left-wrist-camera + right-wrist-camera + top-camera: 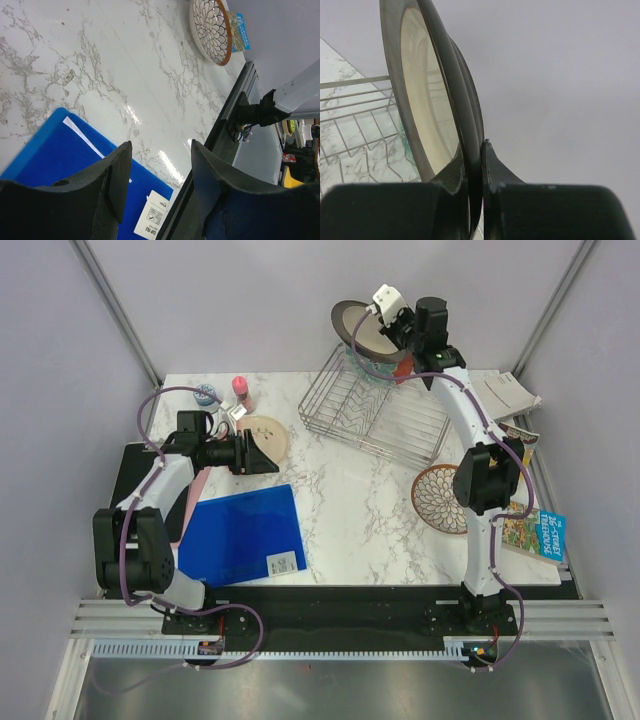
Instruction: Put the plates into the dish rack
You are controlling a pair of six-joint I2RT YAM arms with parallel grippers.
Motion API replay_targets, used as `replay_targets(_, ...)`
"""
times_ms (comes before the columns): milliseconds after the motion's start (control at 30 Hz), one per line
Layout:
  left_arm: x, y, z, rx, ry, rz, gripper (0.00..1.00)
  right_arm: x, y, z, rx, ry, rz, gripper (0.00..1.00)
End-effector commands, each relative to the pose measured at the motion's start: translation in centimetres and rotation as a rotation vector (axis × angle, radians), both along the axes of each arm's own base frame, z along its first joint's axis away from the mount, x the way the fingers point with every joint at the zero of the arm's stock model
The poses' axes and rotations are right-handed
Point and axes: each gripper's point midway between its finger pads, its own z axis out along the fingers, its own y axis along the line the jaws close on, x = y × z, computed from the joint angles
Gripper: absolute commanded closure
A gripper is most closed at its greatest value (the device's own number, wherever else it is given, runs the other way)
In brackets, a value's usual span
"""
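Overhead view: the dish rack (pixel 375 415) sits at the far middle of the marble table (pixel 340 490). The right arm stretches forward over the rack's far end, and the right gripper (pixel 392 335) holds the dark-rimmed cream plate (pixel 358 325) aloft above the wires. A red-and-teal plate (pixel 402 368) stands in the rack just beneath. The petal-patterned plate (pixel 438 500) lies flat beside the right arm. The cream-pink plate (pixel 268 432) lies flat just beyond the left gripper (pixel 258 455), whose arm is folded low and points right, beside a blue folder (pixel 245 535).

Left wrist view: only here is it plain that the left gripper's jaws stand apart with nothing between them, above folder and marble.

Right wrist view: the right gripper's jaws are pinched tight on the dark rim, the plate on edge, rack wires below it.
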Motion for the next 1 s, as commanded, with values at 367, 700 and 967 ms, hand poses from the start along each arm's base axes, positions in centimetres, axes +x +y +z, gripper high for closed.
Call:
replay_targets(367, 0.7, 0.0, -0.5, -0.006, 0.014, 0.014, 0.43, 1.8, 0.2, 6.2, -0.043, -0.281, -0.026, 1.00)
replay_targets(700, 0.6, -0.1, -0.7, -0.014, 0.034, 0.014, 0.43, 2.9, 0.2, 5.2, -0.069, -0.292, -0.037, 1.00)
replay_targets(967, 1.1, -0.1, -1.1, -0.016, 0.051, 0.014, 0.43, 3.3, -0.3, 4.7, -0.108, -0.308, -0.047, 1.00)
